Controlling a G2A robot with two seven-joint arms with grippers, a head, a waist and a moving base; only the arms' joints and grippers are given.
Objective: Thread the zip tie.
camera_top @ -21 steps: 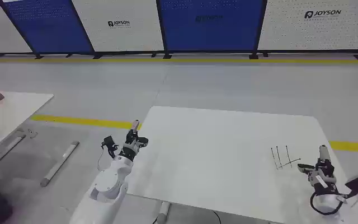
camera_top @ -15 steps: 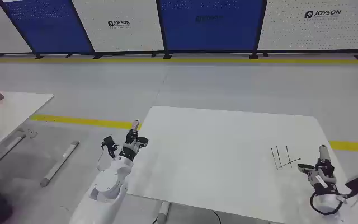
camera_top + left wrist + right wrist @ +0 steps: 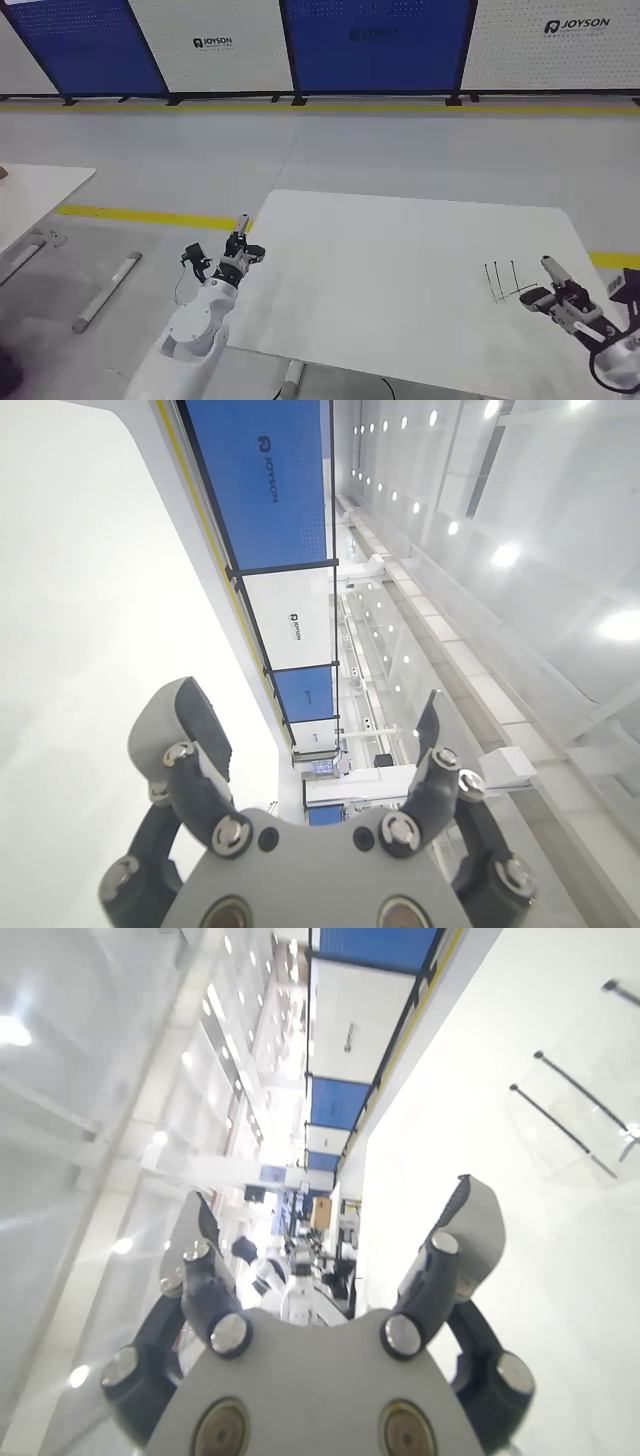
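Observation:
Several thin black zip ties (image 3: pixel 505 281) lie loose on the white table (image 3: pixel 400 270) near its right edge, one crossing the others. My right gripper (image 3: pixel 540 282) hangs just right of them, open, with nothing between its fingers. In the right wrist view the zip ties (image 3: pixel 550 1116) lie off to one side of the open right gripper (image 3: pixel 332 1208), well apart from its fingertips. My left gripper (image 3: pixel 241 224) stays at the table's left edge, far from the ties. In the left wrist view the left gripper (image 3: pixel 320 720) is open and empty.
The table's middle is bare white surface. A second white table (image 3: pixel 40 190) stands off to the left, and a pale bar (image 3: pixel 105 292) lies on the floor between them. Blue and white partition panels (image 3: pixel 375 45) line the back.
My right gripper, already beside the zip ties, has turned to point more to the left. The left arm has not moved.

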